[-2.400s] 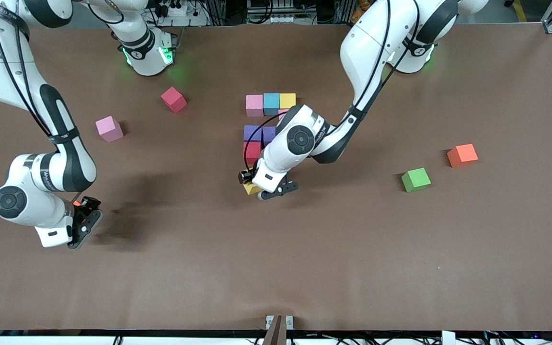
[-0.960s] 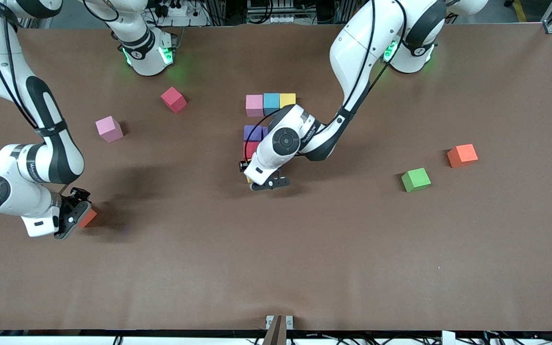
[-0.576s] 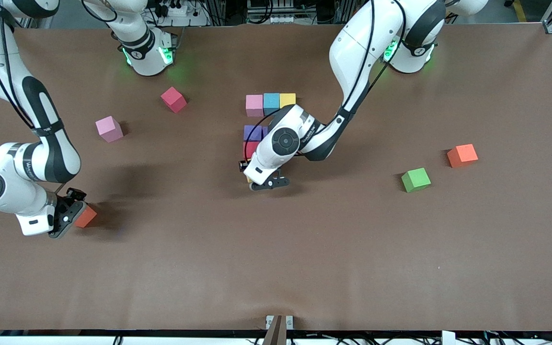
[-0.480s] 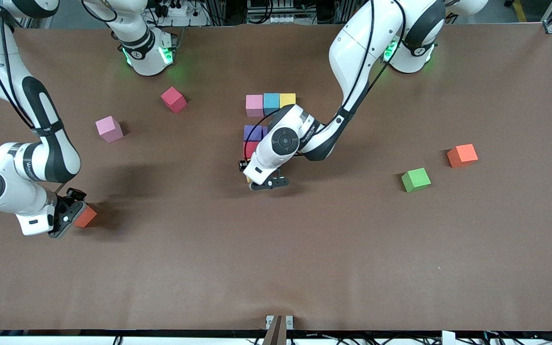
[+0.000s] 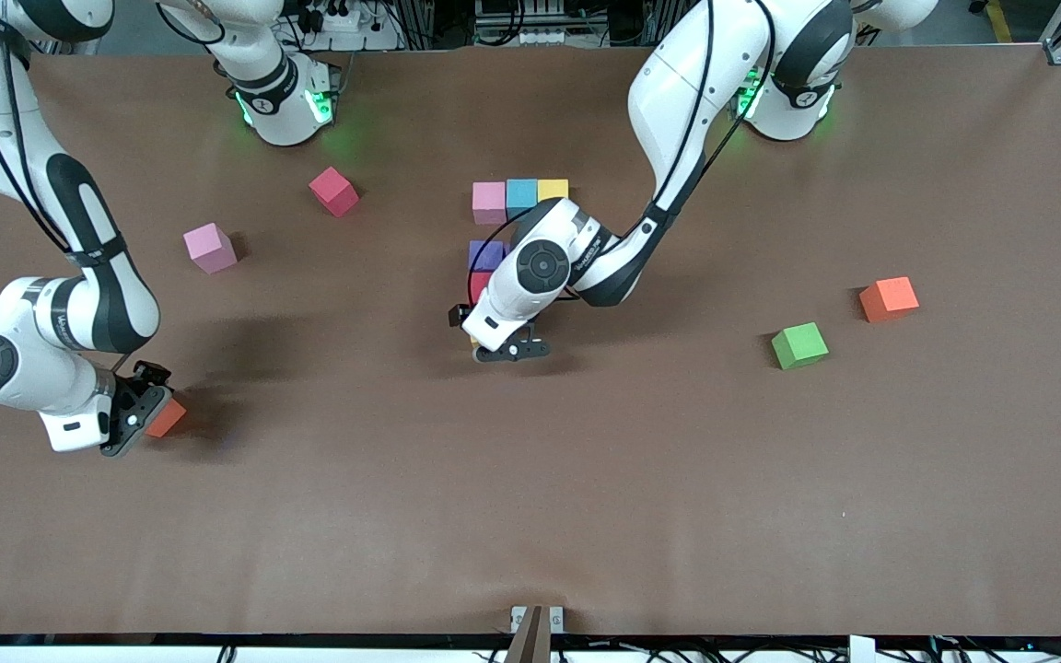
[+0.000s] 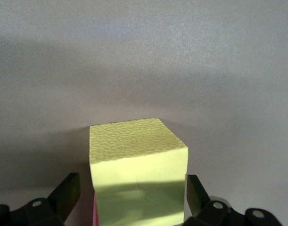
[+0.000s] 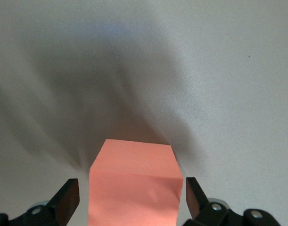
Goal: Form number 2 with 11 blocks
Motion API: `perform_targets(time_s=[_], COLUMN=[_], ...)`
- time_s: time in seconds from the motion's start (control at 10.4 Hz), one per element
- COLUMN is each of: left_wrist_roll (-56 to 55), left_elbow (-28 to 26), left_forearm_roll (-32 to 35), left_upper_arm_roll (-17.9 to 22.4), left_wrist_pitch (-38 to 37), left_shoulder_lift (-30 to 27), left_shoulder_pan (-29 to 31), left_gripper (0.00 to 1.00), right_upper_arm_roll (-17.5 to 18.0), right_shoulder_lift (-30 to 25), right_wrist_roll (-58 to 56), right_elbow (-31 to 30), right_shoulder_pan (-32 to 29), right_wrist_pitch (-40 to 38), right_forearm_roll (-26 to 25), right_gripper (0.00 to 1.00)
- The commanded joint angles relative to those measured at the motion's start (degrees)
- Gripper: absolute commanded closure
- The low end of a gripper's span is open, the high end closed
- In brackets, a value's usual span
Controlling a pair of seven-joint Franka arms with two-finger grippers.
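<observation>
The number 2 (image 5: 486,254) is sitting half-built at mid-bench, a yellow block (image 6: 134,165) at its six o'clock end inside the wide left pincer (image 6: 130,182), while the right pincer (image 7: 129,186), also wide, is straddling an orange block (image 7: 133,174) at eight o'clock.

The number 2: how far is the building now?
Done: top row, purple block and red block lie placed; the arm hides more. In hand: left end effector, open, straddles a yellow block at the digit's end nearer the camera; right end effector, open, straddles an orange block. Left: loose pink block, green block and others.
</observation>
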Motion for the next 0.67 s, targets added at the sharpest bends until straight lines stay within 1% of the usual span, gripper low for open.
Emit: perform_targets(time_s=[0.0,0.1,0.19,0.29,0.38,0.48,0.58], left_wrist_roll=[1.2,1.9,2.1,2.8,3.5,4.0,4.1], left_elbow=[1.5,1.5,1.5,1.5,1.5,1.5,1.5], left_forearm_roll=[-0.6,1.6,5.6,8.0,9.9,10.2,9.8], left_upper_arm_roll=[0.6,0.5,0.3,-1.1,-2.6,-2.7,-2.7], left_wrist_pitch=[-3.2,-5.3,-7.5,-8.7,-8.8,-9.2,-10.8], left_shoulder_lift=[-0.5,-2.6,-4.1,-4.7,-5.0,-5.7,-7.6], left_shoulder_pan=[-0.6,-0.5,0.1,1.4,2.8,3.1,3.7], left_gripper=[0.0,0.0,0.0,0.0,0.0,0.0,0.0], right_upper_arm_roll=[0.9,0.9,0.9,1.0,2.2,4.1,5.5], right_shoulder_lift=[-0.2,0.0,-0.1,-0.6,-1.4,-2.8,-3.9], right_wrist_roll=[-1.3,-1.7,-1.9,-2.2,-2.3,-2.3,-2.3], right_elbow=[-0.9,-1.0,-1.2,-1.2,-1.1,-1.1,-1.1], right_shoulder_pan=[-1.3,-1.5,-1.5,-1.1,-0.8,-1.0,-0.9], right_wrist_pitch=[0.7,0.7,0.3,0.0,-2.1,-4.3,-6.4], right_forearm_roll=[1.2,1.2,1.2,1.2,1.2,1.2,1.2], right_gripper=[0.88,1.0,1.0,1.0,1.0,1.0,1.0])
